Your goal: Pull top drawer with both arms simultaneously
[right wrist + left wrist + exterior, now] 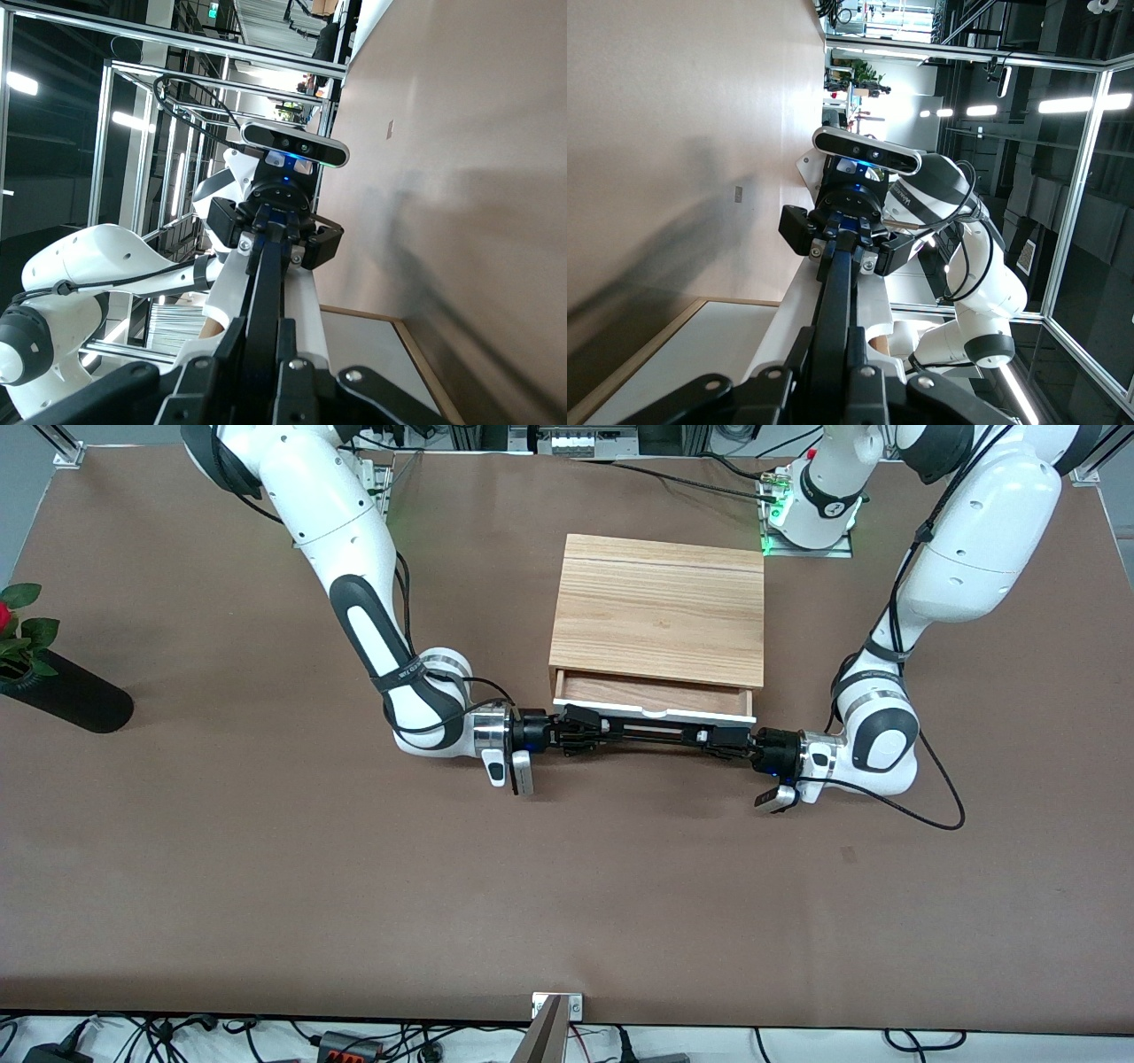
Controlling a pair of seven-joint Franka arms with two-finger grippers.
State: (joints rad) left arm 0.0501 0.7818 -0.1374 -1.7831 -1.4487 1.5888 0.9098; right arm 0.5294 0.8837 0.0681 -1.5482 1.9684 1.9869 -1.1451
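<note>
— Where's the top drawer (pixel 654 698) now?

— Centre of the front view, slid partway out of the light wood cabinet (pixel 660 608) toward the camera — a strip of its reddish-brown inside shows between the cabinet's edge and the white front panel.

— And your grippers?

— My left gripper (pixel 732 744) is clamped on the black bar handle (pixel 656 732) at the end toward my left arm's side of the table; my right gripper (pixel 580 731) is clamped on the other end. Each wrist view looks straight down the bar to the other gripper closed around it.

— How far along are you?

— I'd judge the pull done or all but done: only a shallow band of the inside is uncovered, but both grippers now stand still. Both of my arms needed to draw evenly, or the drawer could have skewed in its runners.

— Count things for me.

— One cabinet, one drawer showing, one handle, two arms, two grippers. At the middle-left edge of the front view, one dark vase (pixel 66 696) lying on the brown table (pixel 266 886) with a red flower (pixel 7 616) and leaves, well apart from the work.
</note>
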